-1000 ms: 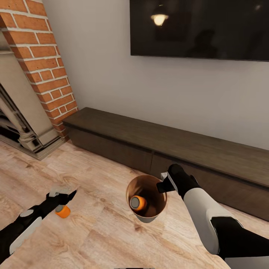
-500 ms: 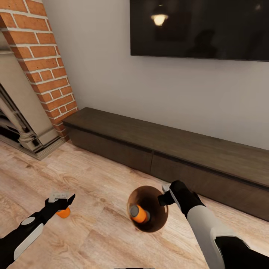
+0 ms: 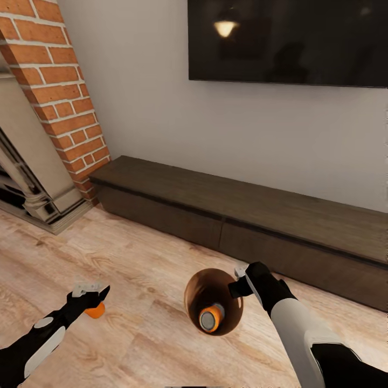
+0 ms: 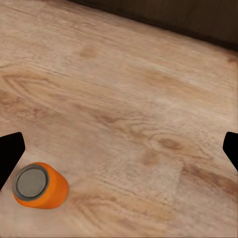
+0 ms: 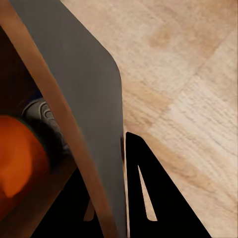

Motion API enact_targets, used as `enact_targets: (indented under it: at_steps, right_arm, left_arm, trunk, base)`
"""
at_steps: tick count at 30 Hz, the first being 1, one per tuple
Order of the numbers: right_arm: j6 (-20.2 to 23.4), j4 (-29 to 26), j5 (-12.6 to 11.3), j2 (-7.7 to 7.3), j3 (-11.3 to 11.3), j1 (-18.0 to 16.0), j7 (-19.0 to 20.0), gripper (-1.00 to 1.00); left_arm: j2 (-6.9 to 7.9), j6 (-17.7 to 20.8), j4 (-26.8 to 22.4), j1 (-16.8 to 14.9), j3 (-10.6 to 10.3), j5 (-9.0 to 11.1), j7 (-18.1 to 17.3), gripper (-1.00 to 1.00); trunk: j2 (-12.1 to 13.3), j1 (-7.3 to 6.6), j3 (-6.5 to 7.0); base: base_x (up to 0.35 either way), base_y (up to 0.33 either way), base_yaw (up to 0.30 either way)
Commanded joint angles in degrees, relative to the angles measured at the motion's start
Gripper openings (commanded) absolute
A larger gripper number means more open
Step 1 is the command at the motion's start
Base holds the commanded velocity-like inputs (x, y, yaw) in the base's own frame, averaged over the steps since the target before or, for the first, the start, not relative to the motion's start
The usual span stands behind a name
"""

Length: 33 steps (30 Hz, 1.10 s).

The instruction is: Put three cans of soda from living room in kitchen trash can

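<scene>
Floorboards (image 3: 140, 258) of pale wood plank run under both arms to a long, low dark-brown cabinet (image 3: 242, 210) against a grey wall, with a black TV (image 3: 285, 40) mounted above it and a red brick fireplace (image 3: 59, 108) at the left.

Beyond the left gripper (image 3: 91, 291), the third can (image 3: 97, 310), orange with a grey top, lies on the boards just past the fingertips. In the left wrist view the dark fingers (image 4: 10, 153) stand wide apart at the two edges, released, with the can (image 4: 39, 185) just beside one of them and bare floor between; nothing is grasped.

The right gripper (image 3: 240, 281) is clamped on the rim of the tash can (image 3: 202, 288), carried clear of the floor and tipped so its coppery inside faces the head camera. An orange can (image 3: 211, 317) lies inside, low against the wall. In the right wrist view the bin wall (image 5: 84, 114) runs between the fingers; past it sits an orange blur (image 5: 20, 163) and a grey can top (image 5: 44, 116) with a trace of blue, too cut off to identify surely.
</scene>
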Motion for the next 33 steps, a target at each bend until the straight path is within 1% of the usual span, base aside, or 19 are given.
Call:
enact_targets:
  at_steps: [1,29,33]
  right_arm:
    - [0.14,0.00,-0.98,-0.01,-0.13,-0.01,0.35,-1.00]
    - [0.14,-0.01,-1.19,0.05,-0.12,-0.01,0.36,-1.00]
    - [0.16,-0.01,-1.22,0.11,-0.11,-0.01,0.42,-1.00]
  left_arm:
    - [-0.04,0.04,0.07,-0.02,0.03,0.07,-0.04,1.00]
    - [-0.11,-0.30,0.21,0.02,-0.16,-0.31,-0.18,1.00]
    - [-0.11,-0.45,0.20,0.03,-0.12,-0.30,-0.18,1.00]
  trunk:
    - [0.00,0.00,0.00]
    - [0.00,0.00,0.00]
    - [0.00,0.00,0.00]
  base:
    - [0.000,0.307,-0.221]
    - [0.000,0.318,-0.249]
    - [0.000,0.164,-0.180]
